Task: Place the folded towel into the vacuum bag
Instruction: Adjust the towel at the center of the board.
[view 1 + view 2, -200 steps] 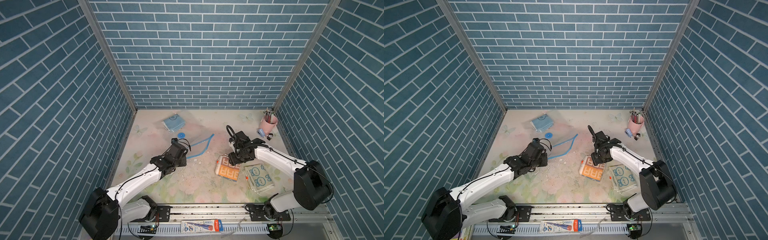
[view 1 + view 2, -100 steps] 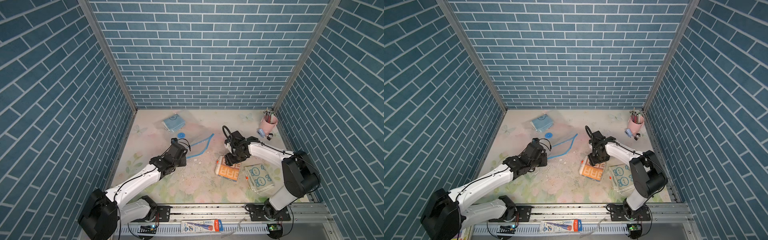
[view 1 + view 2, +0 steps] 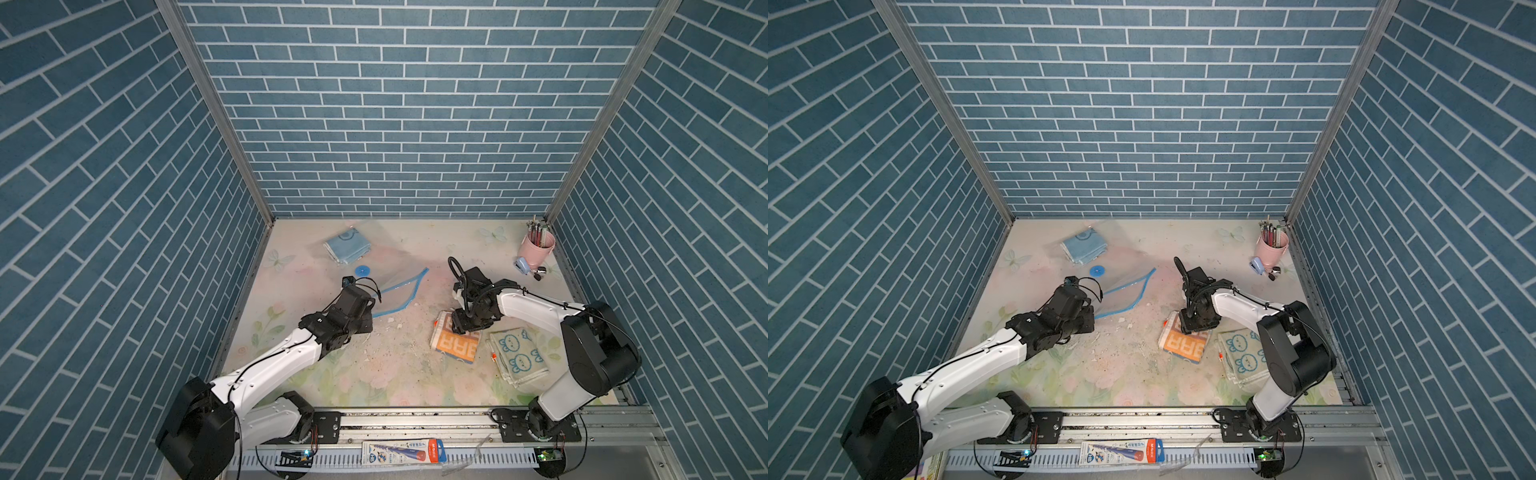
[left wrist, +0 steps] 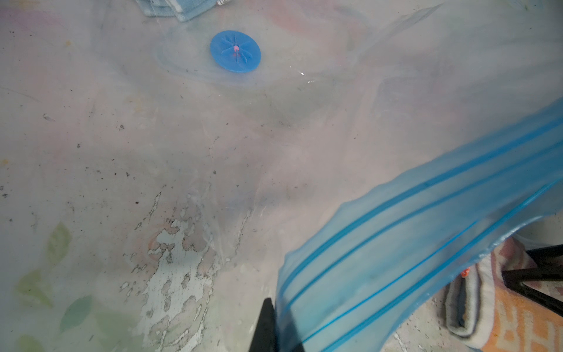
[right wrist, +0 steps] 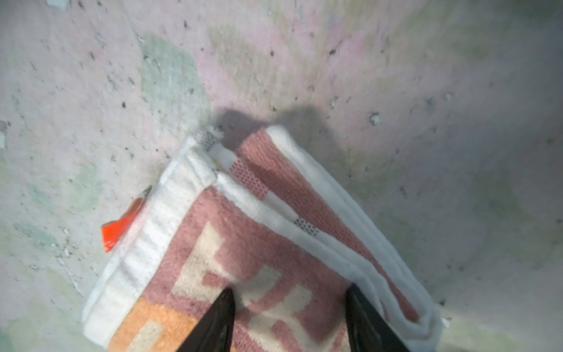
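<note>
The folded towel [image 3: 455, 345] [image 3: 1183, 347], orange and pink with white edges, lies flat on the mat right of centre. My right gripper [image 5: 289, 294] [image 3: 461, 328] is open and points down on the towel's far end, both fingertips against its pink top face [image 5: 259, 231]. The vacuum bag [image 3: 397, 286] lies clear and flat left of centre, with a round blue valve [image 4: 235, 51] [image 3: 363, 270]. My left gripper [image 4: 274, 304] is shut on the bag's blue zip strip [image 4: 411, 243] and holds that edge raised off the mat.
A blue folded towel [image 3: 347, 246] lies at the back by the bag's far end. A bunny-print cloth [image 3: 517, 357] lies right of the orange towel. A pink cup of pens [image 3: 536, 245] stands in the back right corner. Brick walls close three sides.
My right gripper has come forward and down onto the towel's far end, and its jaws have narrowed a little. The left arm and the bag edge have not moved.
</note>
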Tool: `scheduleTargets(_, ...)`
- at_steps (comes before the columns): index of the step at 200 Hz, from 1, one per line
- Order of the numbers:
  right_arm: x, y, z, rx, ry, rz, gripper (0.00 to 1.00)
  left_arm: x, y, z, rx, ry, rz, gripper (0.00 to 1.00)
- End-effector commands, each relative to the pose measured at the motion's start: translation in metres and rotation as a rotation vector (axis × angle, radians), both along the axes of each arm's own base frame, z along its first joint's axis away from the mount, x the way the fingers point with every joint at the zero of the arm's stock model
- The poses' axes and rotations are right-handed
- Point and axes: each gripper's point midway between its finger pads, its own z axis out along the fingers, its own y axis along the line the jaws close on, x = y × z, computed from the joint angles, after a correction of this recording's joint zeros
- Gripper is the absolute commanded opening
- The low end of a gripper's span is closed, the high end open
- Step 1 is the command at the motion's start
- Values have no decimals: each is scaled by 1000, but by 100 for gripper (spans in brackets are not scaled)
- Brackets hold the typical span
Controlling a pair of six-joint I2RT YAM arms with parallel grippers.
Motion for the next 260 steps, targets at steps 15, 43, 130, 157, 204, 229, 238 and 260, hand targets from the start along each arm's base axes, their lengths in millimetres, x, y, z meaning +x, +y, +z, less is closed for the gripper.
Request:
scheduleTargets(15, -47, 30, 3, 51, 146, -30, 58, 1, 4, -1, 15, -9, 6, 0)
scheduleTargets(43, -56, 50, 23, 113, 134, -2, 59, 1, 6, 0, 19, -10, 10, 0)
scheduleTargets(130, -34, 19, 101, 17, -398, 466, 59, 3, 4, 0, 20, -12, 10, 0)
scheduleTargets(157, -35, 26, 101, 15, -478, 675, 59, 3, 5, 3, 22, -16, 12, 0)
scheduleTargets(204, -33, 29, 72, -44, -307, 650, 58, 1, 11, 7, 35, -28, 25, 0)
scheduleTargets(229, -39, 36, 50, -23, -165, 570, 55, 0, 12, 6, 40, -28, 24, 0)
scheduleTargets(238, -42, 40, 45, -11, -121, 541, 54, 0, 13, 6, 42, -27, 25, 0)
scheduleTargets(260, -48, 46, 30, 16, -33, 493, 53, 0, 12, 5, 42, -25, 23, 0)
